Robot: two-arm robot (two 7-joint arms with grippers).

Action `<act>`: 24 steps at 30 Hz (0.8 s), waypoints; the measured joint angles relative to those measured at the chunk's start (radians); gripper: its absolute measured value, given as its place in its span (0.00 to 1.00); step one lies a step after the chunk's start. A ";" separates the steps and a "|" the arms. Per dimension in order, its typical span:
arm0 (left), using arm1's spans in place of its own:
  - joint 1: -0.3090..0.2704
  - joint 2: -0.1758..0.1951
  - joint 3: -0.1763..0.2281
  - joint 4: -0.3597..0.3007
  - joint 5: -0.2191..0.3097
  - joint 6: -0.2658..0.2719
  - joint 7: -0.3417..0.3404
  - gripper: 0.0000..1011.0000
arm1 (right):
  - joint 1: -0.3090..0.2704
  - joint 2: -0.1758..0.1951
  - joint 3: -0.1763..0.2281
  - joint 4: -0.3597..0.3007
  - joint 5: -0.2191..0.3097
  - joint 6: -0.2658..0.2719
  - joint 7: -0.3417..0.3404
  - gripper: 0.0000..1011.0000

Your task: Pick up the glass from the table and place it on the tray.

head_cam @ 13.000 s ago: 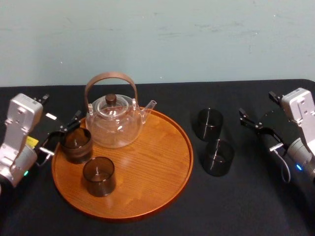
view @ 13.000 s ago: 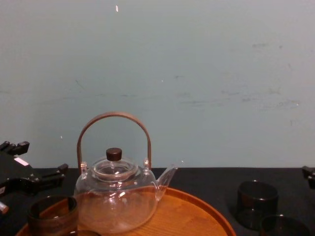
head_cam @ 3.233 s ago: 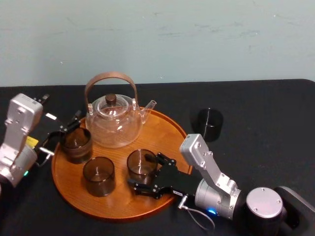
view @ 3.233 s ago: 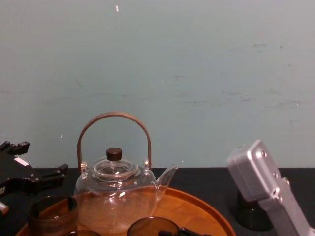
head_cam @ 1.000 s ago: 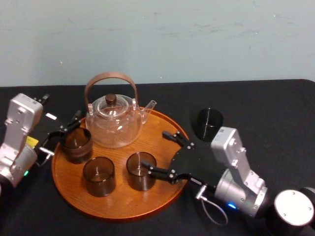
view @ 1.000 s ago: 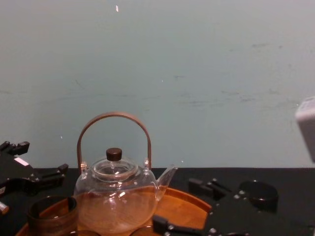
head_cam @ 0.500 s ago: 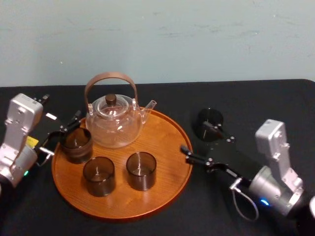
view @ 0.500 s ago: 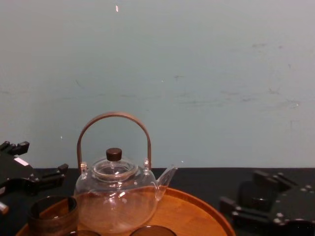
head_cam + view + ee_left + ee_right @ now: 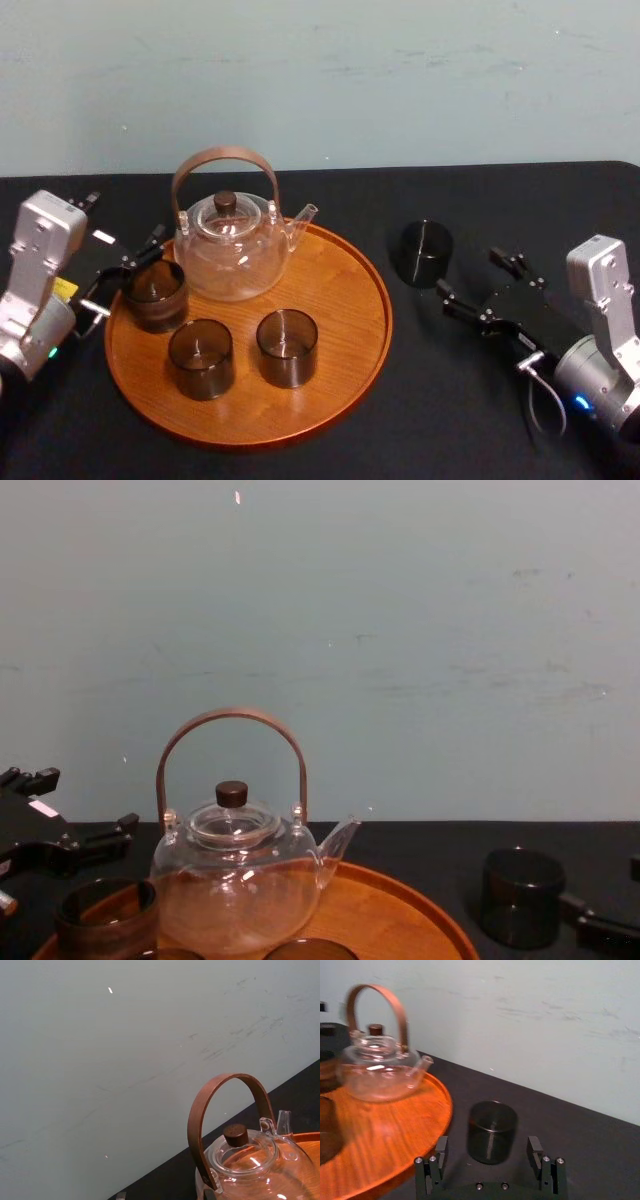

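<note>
Black cloth covers the table (image 9: pixel 520 200), with a pale, scuffed wall (image 9: pixel 400 80) behind it. One dark glass (image 9: pixel 420 252) stands upright on the bare cloth, just off the right rim of the tray (image 9: pixel 335 290) and not touching it. The right gripper (image 9: pixel 468 270) is near this glass on its right side, apart from it. The right wrist view presents both fingers (image 9: pixel 440 1152) spread wide with nothing between them, and the glass upright just ahead of the gap.

The head view gives the full count: four glasses in all, this one on the table and three other glasses (image 9: pixel 287 346) on the tray, grouped in its left and front part. One clear teapot (image 9: pixel 232 250) with a brown hoop handle occupies the back of the tray. The chest view adds the side profile: the table glass is a straight-walled cylinder, lower than the teapot. The left wrist view adds the teapot's dark lid knob (image 9: pixel 235 1135) against the black cloth.

The left gripper (image 9: pixel 120 272) is parked at the tray's left edge, fingers spread, beside the nearest tray glass.
</note>
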 joint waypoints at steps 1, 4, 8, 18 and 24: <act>0.000 0.000 0.000 0.000 0.000 0.000 0.000 0.99 | 0.004 -0.002 0.004 0.006 -0.001 0.003 -0.002 0.99; 0.000 0.000 0.000 0.000 0.000 0.000 0.000 0.99 | 0.021 -0.013 0.016 0.032 -0.002 0.015 -0.004 0.99; 0.000 0.000 0.000 0.000 0.000 0.000 0.000 0.99 | 0.045 -0.025 0.024 0.061 -0.004 0.024 -0.002 0.99; 0.000 0.000 0.000 0.000 0.000 0.000 0.000 0.99 | 0.144 -0.059 0.005 0.161 -0.014 0.059 0.037 0.99; 0.000 0.000 0.000 0.000 0.000 0.000 0.000 0.99 | 0.193 -0.074 -0.015 0.221 -0.019 0.070 0.054 0.99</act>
